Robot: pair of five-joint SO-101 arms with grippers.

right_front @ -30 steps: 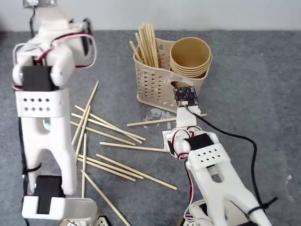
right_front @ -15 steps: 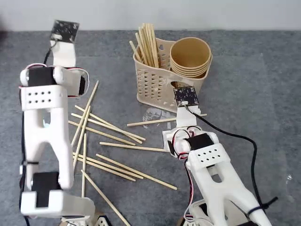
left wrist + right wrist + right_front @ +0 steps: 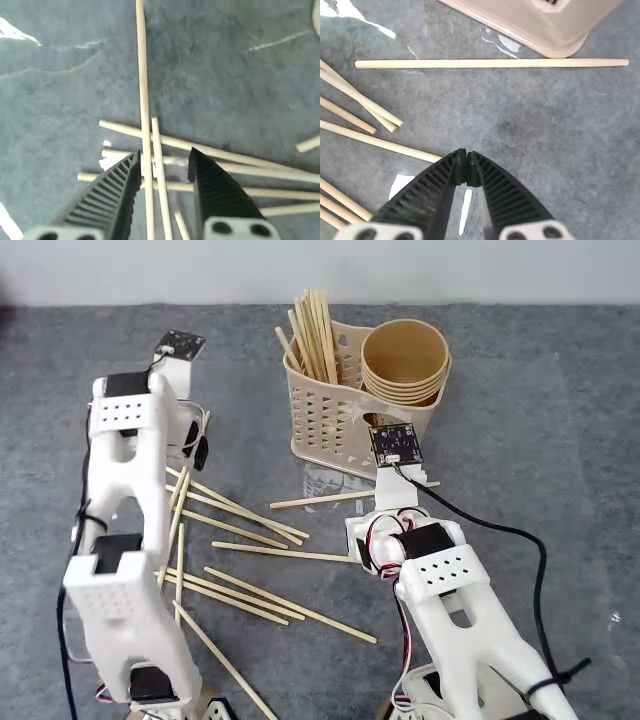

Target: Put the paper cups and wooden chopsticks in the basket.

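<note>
While the paper cups sit stacked in the basket, loose chopsticks litter the table. Left wrist: left gripper spread apart just over crossed chopsticks. Right wrist: right gripper pinched together, empty, a lone chopstick lying near the basket.

A grey table cover — a pale wall along its far edge.
</note>
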